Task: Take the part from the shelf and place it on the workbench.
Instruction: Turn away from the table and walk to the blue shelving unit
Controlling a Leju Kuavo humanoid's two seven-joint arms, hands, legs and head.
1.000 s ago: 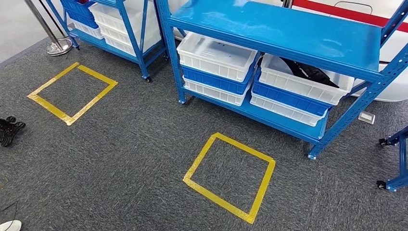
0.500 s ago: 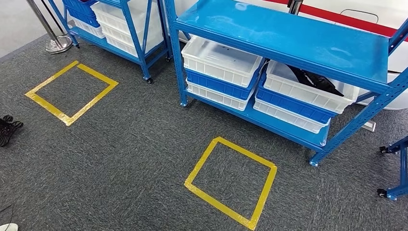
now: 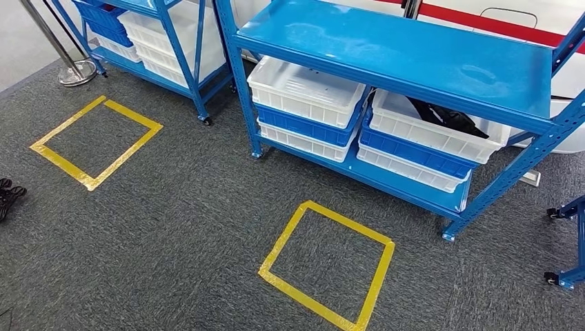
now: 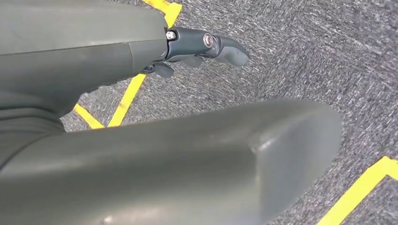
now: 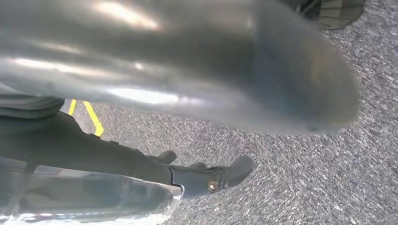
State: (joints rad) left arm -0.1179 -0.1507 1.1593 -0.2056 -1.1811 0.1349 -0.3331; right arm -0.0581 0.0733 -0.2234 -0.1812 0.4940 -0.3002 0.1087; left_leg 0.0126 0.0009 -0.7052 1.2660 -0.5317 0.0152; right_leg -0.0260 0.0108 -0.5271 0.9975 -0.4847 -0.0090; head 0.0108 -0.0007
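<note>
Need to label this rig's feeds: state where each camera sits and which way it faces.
Head view: high on the body, looking forward and down at the blue shelf, white bins and yellow tape square; no body part seen.
Left wrist view: behind the left robot hand, facing grey carpet.
Right wrist view: behind the right robot hand, facing carpet.
Shared: all show carpet and yellow tape.
</note>
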